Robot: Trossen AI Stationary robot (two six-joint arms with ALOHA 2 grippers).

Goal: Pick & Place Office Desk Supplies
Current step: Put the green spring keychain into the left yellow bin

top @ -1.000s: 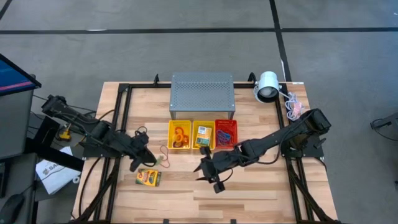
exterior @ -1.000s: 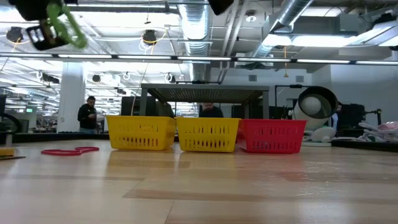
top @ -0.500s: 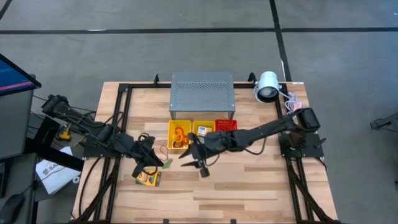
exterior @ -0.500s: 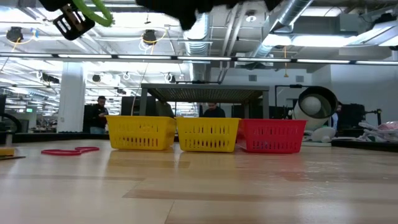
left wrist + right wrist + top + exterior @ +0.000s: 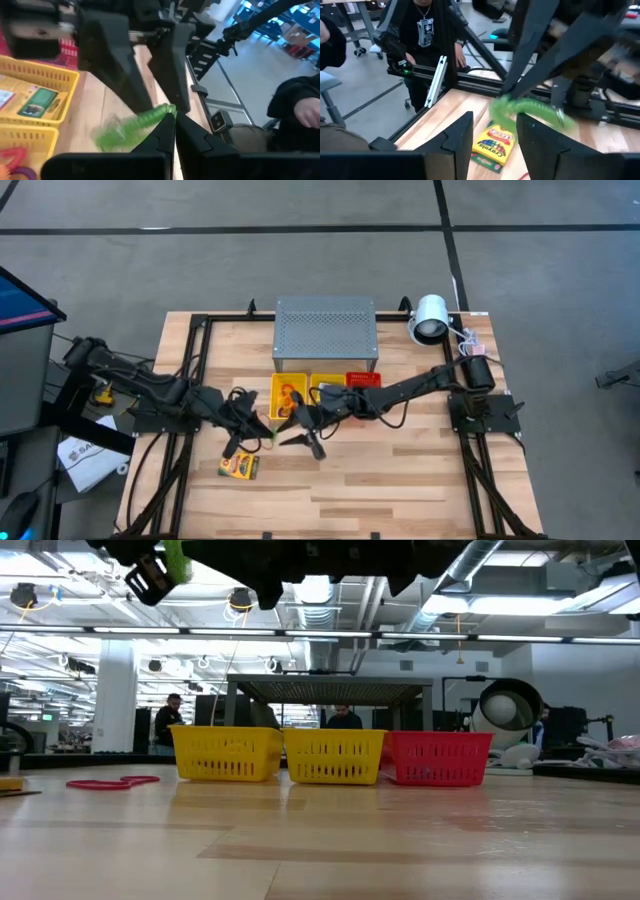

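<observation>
My left gripper [image 5: 258, 430] hovers just in front of the left yellow basket [image 5: 290, 396], shut on a green band loop [image 5: 134, 129], which also shows in the right wrist view [image 5: 525, 108] and high in the low view [image 5: 176, 558]. My right gripper [image 5: 302, 434] reaches in from the table's right and stands open right beside the loop, its fingers [image 5: 461, 134] short of it with nothing between them. A yellow-and-green card box [image 5: 239, 466] lies flat on the table below the left gripper. A red band loop [image 5: 110, 782] lies flat on the table. My left gripper pinches the green band loop between its two fingertips, at one stretch of the band [image 5: 168, 109]. The fingers come from the table's left, slanting a little downward. The rest of the loop hangs slack off the fingertips, lifted clear of the table.
Three mesh baskets stand in a row mid-table: two yellow, the middle one [image 5: 327, 392], and a red one [image 5: 363, 386], with items inside. Behind them sits a grey perforated metal box [image 5: 325, 332]. A white lamp [image 5: 430, 318] stands at the far right. People stand beyond the table.
My right gripper has swung toward the table's left, past the baskets' front, and come close to my left gripper. My left gripper has shifted toward the table's right with the green loop and rolled about its own axis; the loop has stayed lifted.
</observation>
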